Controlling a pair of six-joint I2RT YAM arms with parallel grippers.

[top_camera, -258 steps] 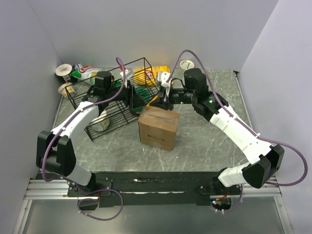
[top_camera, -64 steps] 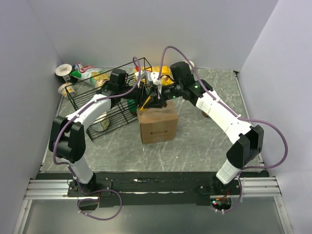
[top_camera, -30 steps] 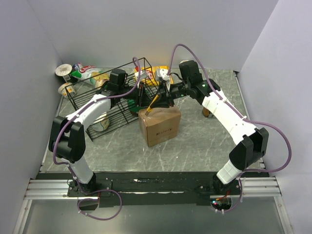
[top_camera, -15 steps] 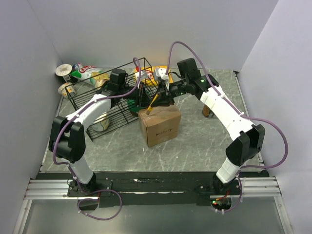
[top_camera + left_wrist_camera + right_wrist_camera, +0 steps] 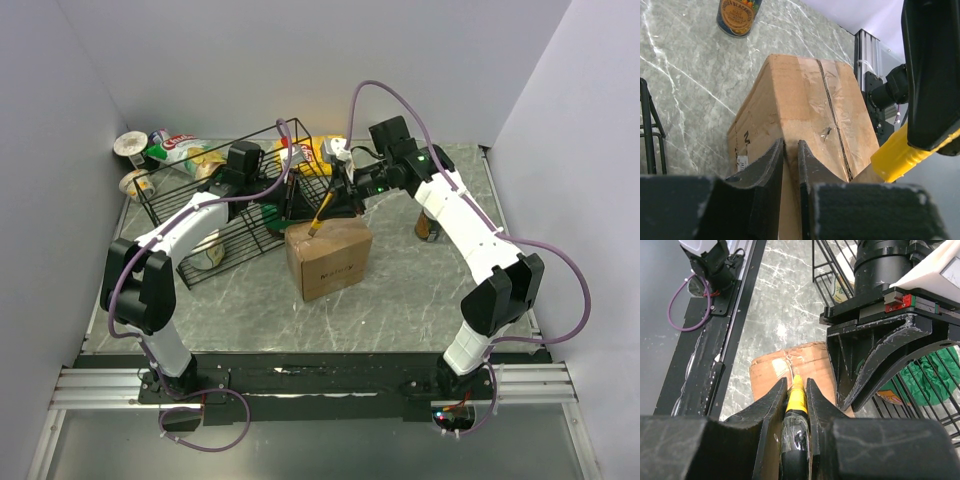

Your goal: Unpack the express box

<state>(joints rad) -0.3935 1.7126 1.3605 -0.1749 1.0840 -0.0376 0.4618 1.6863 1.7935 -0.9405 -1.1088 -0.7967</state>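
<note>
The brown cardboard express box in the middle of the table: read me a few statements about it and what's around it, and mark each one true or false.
1. The brown cardboard express box has its top flaps closed, with tape over the seam. True.
2. The right fingers are empty. False: they clamp a yellow pen-shaped tool whose tip points at the box's taped seam.
3. The dark can with an orange label stands on top of the box. False: it stands on the grey marble-patterned table, beyond the box.
4. The left fingers are right at an edge of the box, close together. True.
</note>
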